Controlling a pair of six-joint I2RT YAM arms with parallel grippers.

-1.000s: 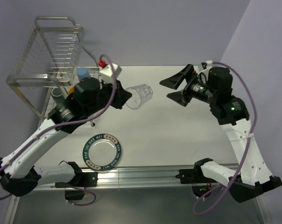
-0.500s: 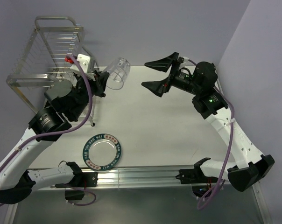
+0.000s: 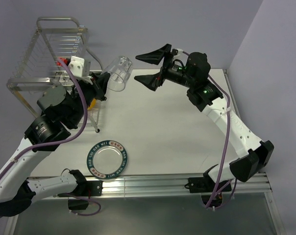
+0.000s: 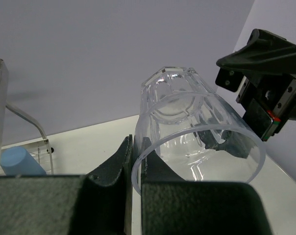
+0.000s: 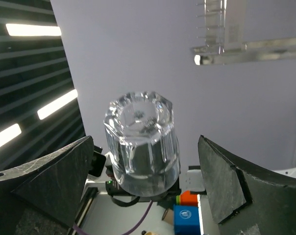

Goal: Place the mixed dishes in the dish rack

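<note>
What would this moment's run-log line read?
left gripper: shut on clear glass, lifted off table | right gripper: open, facing glass base | plate: flat on table

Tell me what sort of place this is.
Most likely a robotics lab bench staged for a dish-loading task, not a real kitchen: the left arm and right arm bolted to a white table, bare lilac walls, and a lone dish rack, with a clear glass held in the left tool.
</note>
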